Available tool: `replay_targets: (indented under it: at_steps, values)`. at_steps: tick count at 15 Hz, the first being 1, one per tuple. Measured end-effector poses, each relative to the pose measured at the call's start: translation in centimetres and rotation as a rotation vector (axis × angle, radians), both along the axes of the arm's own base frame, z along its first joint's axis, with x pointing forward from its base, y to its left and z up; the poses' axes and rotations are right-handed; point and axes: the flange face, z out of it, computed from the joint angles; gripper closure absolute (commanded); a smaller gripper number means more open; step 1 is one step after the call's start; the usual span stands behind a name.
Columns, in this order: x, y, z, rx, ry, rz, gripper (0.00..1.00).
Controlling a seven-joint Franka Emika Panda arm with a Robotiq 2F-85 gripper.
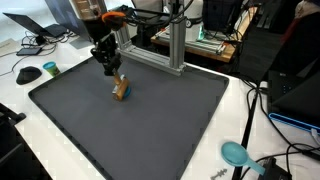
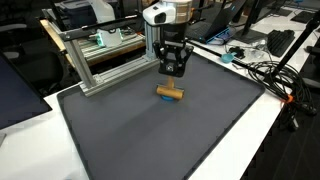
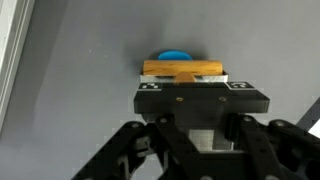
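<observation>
Above the mat: my gripper [image 2: 172,72] holds a small wooden roller above the dark grey mat [image 2: 140,140]. In both exterior views the roller's upright stem is gripped between my fingertips.

In the wrist view the roller sits just ahead of my gripper body, its long side running across the picture. A blue rounded piece [image 3: 173,56] peeps out from the roller's far side. It may be touching the roller or part of it; I cannot tell which.

I cannot tell how wide my jaws stand. The gripper body hides the fingertips in the wrist view, and the exterior views show them on the stem but are too small to judge the width. I hold the roller.

The roller looks light and stiff to me, with faces of plain wood that should give the pads fair friction. Nothing about it seems fragile.

The surest hold, I judge, is on its upright wooden stem, with the pads on the stem's two sides. That keeps them clear of the blue piece, whose rounded form might slip or shift.

An aluminium frame [image 2: 100,65] stands well behind my gripper, at the mat's edge.
</observation>
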Motion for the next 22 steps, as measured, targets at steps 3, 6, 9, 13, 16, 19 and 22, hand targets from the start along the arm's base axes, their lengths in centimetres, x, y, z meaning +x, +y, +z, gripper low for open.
replay_targets:
  at_steps: [3, 6, 9, 13, 16, 19, 22]
  values:
    - [0.0, 0.0, -0.1, 0.0, 0.001, 0.0, 0.78]
    - [0.0, 0.0, -0.1, 0.0, 0.002, 0.001, 0.78]
    - [0.1, 0.0, -0.2, -0.001, 0.003, 0.001, 0.78]
    - [0.2, 0.1, -0.3, -0.003, 0.011, 0.005, 0.78]
    - [0.5, 0.4, -0.3, -0.012, 0.02, 0.017, 0.78]
    - [0.8, 0.9, -0.3, -0.025, 0.03, 0.033, 0.78]
    - [1.0, 1.2, -0.4, -0.036, 0.039, 0.045, 0.78]
